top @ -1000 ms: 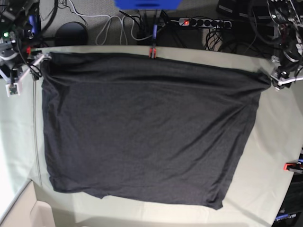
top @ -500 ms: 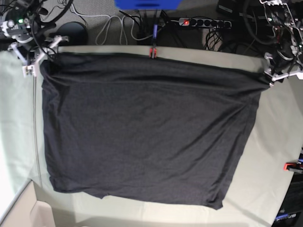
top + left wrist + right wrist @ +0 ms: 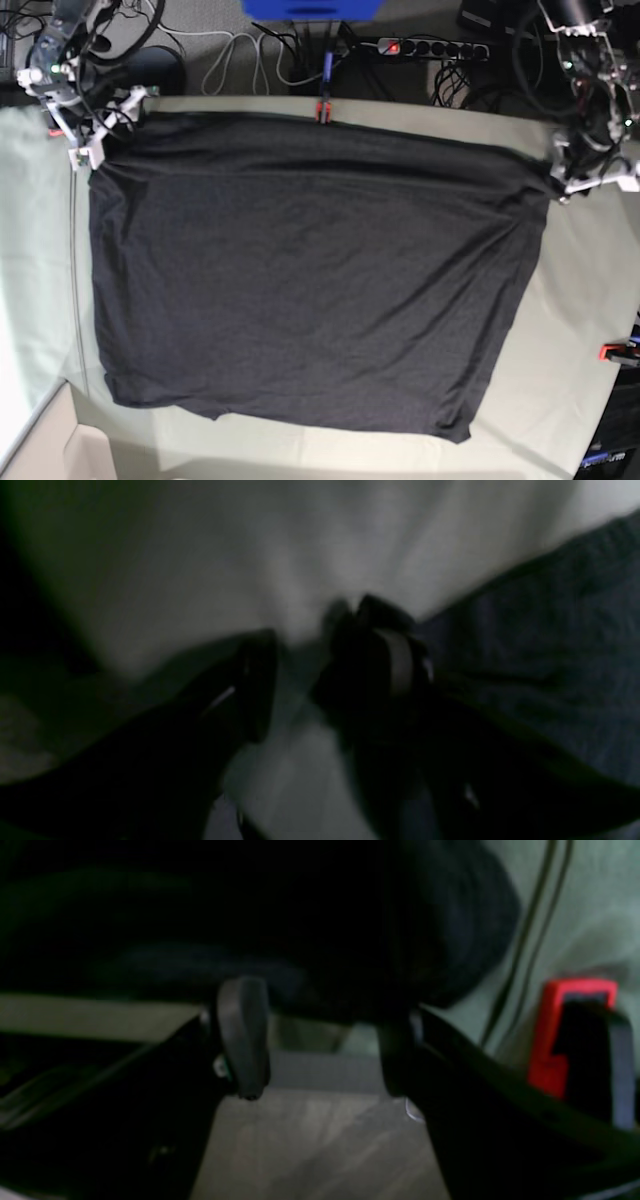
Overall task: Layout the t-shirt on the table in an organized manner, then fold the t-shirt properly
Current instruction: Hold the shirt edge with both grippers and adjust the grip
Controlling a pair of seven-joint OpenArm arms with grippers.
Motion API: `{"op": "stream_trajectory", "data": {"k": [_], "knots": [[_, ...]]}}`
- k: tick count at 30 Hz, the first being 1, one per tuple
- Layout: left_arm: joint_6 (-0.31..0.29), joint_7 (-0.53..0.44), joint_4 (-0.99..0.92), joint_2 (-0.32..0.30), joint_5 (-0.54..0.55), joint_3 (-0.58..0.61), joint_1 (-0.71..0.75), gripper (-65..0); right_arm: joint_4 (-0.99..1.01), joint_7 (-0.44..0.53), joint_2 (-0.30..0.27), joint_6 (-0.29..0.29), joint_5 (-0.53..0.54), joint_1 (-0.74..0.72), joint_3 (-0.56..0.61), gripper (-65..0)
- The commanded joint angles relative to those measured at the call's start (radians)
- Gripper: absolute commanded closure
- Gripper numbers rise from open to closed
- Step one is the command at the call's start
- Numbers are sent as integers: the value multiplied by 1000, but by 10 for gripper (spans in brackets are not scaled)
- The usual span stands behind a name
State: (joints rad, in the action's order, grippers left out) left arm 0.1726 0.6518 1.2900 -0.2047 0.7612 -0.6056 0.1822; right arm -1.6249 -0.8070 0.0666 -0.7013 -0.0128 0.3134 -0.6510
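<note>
A: Start near you. What lies at the front edge of the worktop [image 3: 580, 300]?

B: You see bare pale cloth along the front, then the hem of the t-shirt [image 3: 310, 280]. The t-shirt lies spread flat and covers most of the worktop, with its lower corners near the front and a few soft creases across it.

A: And farther back, on your right in the base view?

B: There the left gripper [image 3: 562, 182] sits at the far corner of the t-shirt. In the left wrist view its two dark fingers [image 3: 255, 680] stand apart with pale cloth showing between them, and the dark fabric [image 3: 550, 645] lies just beside one finger. That view is blurred, so you cannot tell whether any fabric is pinched.

A: The other far corner?

B: The right gripper [image 3: 108, 128] is at the far corner on your left in the base view. In the right wrist view its jaws stand wide apart, and the dark bunched t-shirt [image 3: 300, 930] lies just beyond the fingertips [image 3: 245, 1035], not between them. A red-orange clamp [image 3: 565, 1035] stands near it on the worktop edge.

A: Anything past the far edge?

B: Another clamp [image 3: 322, 110] grips the middle of the far edge, and beyond it lie cables and a power strip [image 3: 430, 48] on the floor.
</note>
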Motion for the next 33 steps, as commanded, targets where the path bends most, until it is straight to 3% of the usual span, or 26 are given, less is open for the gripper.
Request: {"op": "stream_trajectory", "data": {"k": [1, 4, 6, 7, 10, 11, 20, 26, 33], "knots": [[0, 23, 7, -9, 10, 13, -2, -279, -2, 8, -11, 3, 6, 0, -3, -345], [0, 21, 7, -6, 10, 19, -5, -208, 2, 8, -11, 3, 6, 2, 0, -334], [0, 21, 10, -5, 11, 19, -5, -152, -2, 8, -11, 3, 7, 8, 4, -277], [0, 21, 12, -5, 11, 19, -5, -129, -2, 8, -11, 3, 7, 10, 4, -231], [0, 21, 20, -5, 11, 19, 0, -33, -8, 7, -9, 3, 7, 11, -3, 0], [0, 23, 21, -6, 13, 19, 0, 0, -28, 5, -9, 3, 7, 17, -5, 0], [0, 32, 30, -12, 19, 19, 23, 0, -400, 5, 34, 3, 12, 186, -5, 0], [0, 23, 181, -5, 19, 17, 83, 0, -398, -4, 39, 3, 12, 198, -74, 0], [0, 21, 331, -11, 17, -4, 139, 0, -398, -4, 32, 3, 10, 241, -69, 0]]}}
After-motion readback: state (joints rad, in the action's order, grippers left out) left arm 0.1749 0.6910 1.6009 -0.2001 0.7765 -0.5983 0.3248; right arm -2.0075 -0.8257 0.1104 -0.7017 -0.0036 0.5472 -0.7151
